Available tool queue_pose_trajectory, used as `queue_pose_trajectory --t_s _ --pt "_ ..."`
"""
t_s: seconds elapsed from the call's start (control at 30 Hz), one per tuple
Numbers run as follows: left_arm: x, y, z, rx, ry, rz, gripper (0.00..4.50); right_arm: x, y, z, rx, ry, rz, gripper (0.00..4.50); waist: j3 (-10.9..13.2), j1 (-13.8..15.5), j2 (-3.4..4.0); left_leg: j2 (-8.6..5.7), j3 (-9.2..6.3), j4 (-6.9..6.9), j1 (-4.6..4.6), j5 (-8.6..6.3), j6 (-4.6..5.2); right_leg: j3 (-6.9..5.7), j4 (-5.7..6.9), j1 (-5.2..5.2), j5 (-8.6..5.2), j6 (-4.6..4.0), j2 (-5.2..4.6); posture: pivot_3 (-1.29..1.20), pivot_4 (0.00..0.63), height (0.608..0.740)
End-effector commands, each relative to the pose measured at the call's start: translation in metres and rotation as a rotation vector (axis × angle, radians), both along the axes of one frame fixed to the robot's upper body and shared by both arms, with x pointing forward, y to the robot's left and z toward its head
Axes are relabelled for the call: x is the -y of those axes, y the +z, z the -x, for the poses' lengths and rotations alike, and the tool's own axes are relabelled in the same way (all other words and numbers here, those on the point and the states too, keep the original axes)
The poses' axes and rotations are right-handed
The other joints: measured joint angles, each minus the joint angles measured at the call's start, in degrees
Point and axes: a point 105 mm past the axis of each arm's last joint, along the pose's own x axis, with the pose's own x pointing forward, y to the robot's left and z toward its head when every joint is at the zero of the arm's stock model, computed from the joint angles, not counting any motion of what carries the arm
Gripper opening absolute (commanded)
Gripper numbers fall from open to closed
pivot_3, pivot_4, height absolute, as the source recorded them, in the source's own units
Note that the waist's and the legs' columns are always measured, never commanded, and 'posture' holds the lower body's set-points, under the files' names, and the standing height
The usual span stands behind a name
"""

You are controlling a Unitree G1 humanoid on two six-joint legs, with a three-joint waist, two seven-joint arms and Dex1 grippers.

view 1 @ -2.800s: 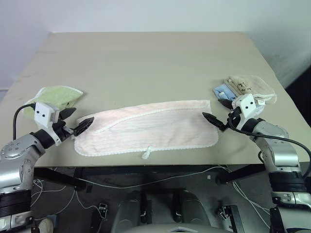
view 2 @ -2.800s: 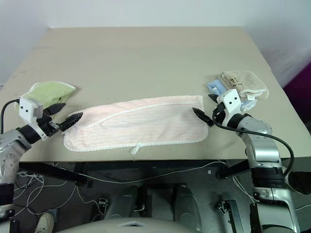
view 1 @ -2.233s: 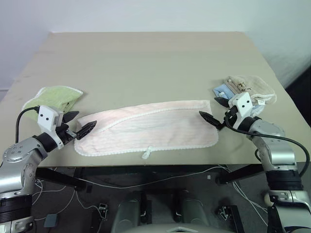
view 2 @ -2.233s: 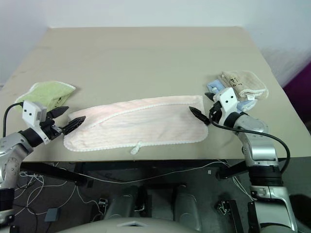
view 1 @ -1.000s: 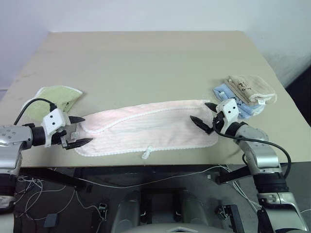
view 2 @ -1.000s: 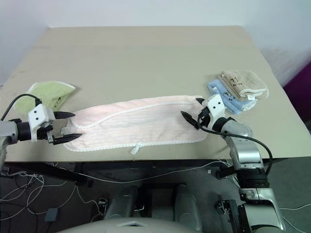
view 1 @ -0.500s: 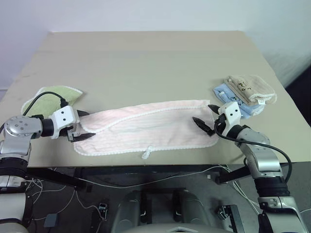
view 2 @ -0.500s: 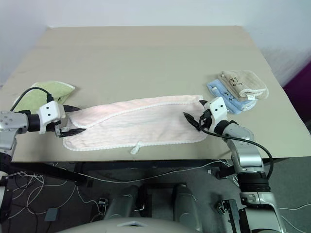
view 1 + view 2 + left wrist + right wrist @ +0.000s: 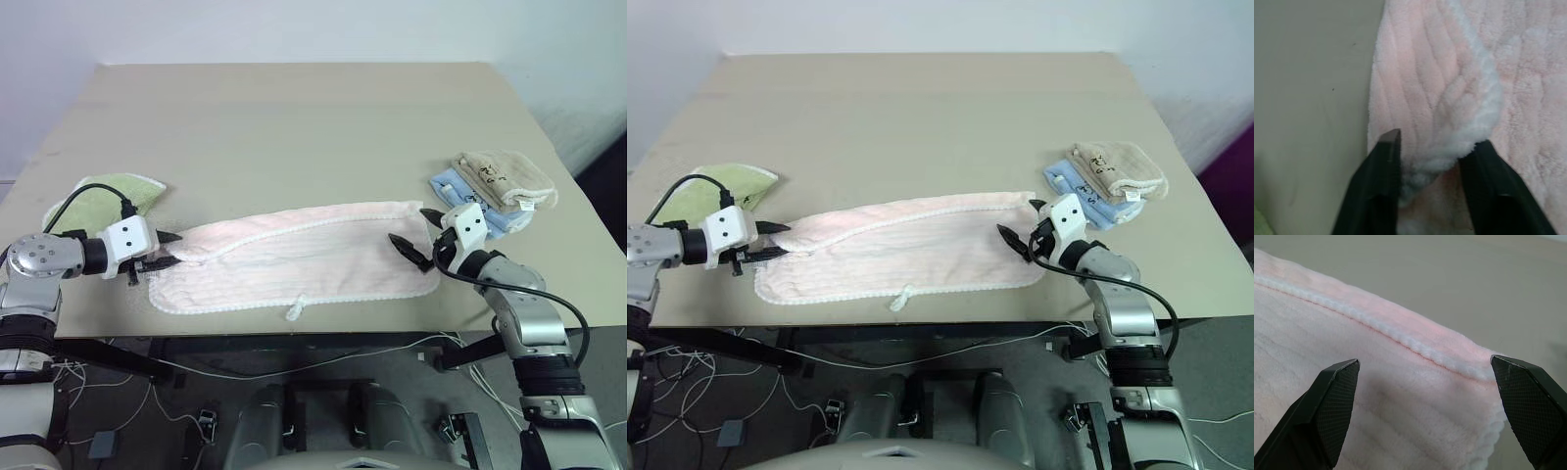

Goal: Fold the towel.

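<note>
The table [image 9: 294, 108] fills most of the head view, and the towel [image 9: 304, 264] lies across its lower centre, already doubled lengthwise. You are in the grasp step of the next fold. At the lower left of the frame, the left gripper [image 9: 165, 258] is still closing on the towel's bunched white-trimmed corner between its fingers. At the lower right, the right gripper [image 9: 413, 240] straddles the opposite corner with jaws wide apart, holding nothing. Next, close the right gripper on that corner before you lift either end.
</note>
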Motion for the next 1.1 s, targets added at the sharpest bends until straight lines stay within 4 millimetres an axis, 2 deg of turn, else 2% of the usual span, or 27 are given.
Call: queue_pose_trajectory --t_s 0.03,0.07,0.1,0.27,0.43,0.63,0.8,0.97,1.1 --pt "-0.001 0.016 0.002 0.047 -0.022 0.011 0.40 -0.005 0.015 -0.002 0.059 0.020 -0.015 4.50 0.0 0.0 0.00 0.00 0.00 0.00 0.00 0.00 0.00 0.00 0.00 0.00 0.00 0.00 0.00 0.00 0.150 0.740" --pt "-0.001 0.016 0.002 0.044 -0.022 0.012 0.07 -0.005 0.015 -0.002 0.059 0.021 -0.015 4.50 0.0 0.1 0.00 0.00 0.00 0.01 0.00 0.00 0.00 0.00 0.00 0.00 0.00 0.00 0.00 0.00 0.150 0.740" --pt "-0.001 0.016 0.002 0.042 -0.020 0.015 0.03 -0.006 0.016 -0.003 0.062 0.025 -0.014 4.50 0.0 0.0 0.00 0.00 0.00 0.01 0.00 0.00 0.00 0.00 0.00 0.01 0.00 0.00 0.00 0.00 0.150 0.740" --pt "0.000 0.019 -0.003 0.022 0.029 0.106 0.03 -0.013 0.018 -0.006 0.092 0.057 0.087 4.50 0.0 -0.1 0.00 0.00 0.00 0.01 0.00 0.00 0.00 0.00 0.00 0.01 0.00 0.00 0.01 0.00 0.150 0.740" --pt "0.004 0.018 -0.004 -0.020 0.058 0.193 0.03 -0.012 0.023 -0.018 0.185 0.078 0.330 4.50 0.0 0.0 0.00 -0.01 0.00 0.03 0.00 0.01 0.00 0.00 0.01 0.01 -0.01 0.01 0.01 0.00 0.150 0.740" --pt "0.005 0.023 -0.004 -0.014 0.080 0.248 0.03 -0.001 0.022 -0.036 0.284 0.078 0.626 4.50 0.0 -0.1 0.00 -0.01 0.01 0.03 0.00 0.01 -0.01 0.00 0.02 0.01 -0.01 0.02 0.02 0.00 0.150 0.740" --pt "0.006 0.025 0.000 -0.005 0.076 0.256 0.03 0.014 0.023 -0.046 0.338 0.064 0.802 4.50 0.0 -0.2 0.00 -0.01 0.04 0.03 0.00 0.02 -0.02 0.02 0.02 0.00 -0.01 0.02 0.02 0.00 0.150 0.740" --pt "0.007 0.025 0.004 -0.003 0.078 0.263 0.03 0.021 0.029 -0.057 0.400 0.011 0.887 4.50 0.0 -0.2 0.00 0.00 0.05 0.03 0.01 0.02 -0.03 0.03 0.02 0.01 -0.01 0.01 0.02 0.00 0.150 0.740" --pt "0.008 0.023 0.005 -0.006 0.083 0.267 0.03 0.021 0.025 -0.061 0.418 0.014 0.951 4.50 0.0 -0.4 0.00 0.01 0.08 0.03 0.02 0.03 -0.03 0.05 0.02 0.00 -0.01 0.01 0.03 0.00 0.150 0.740"
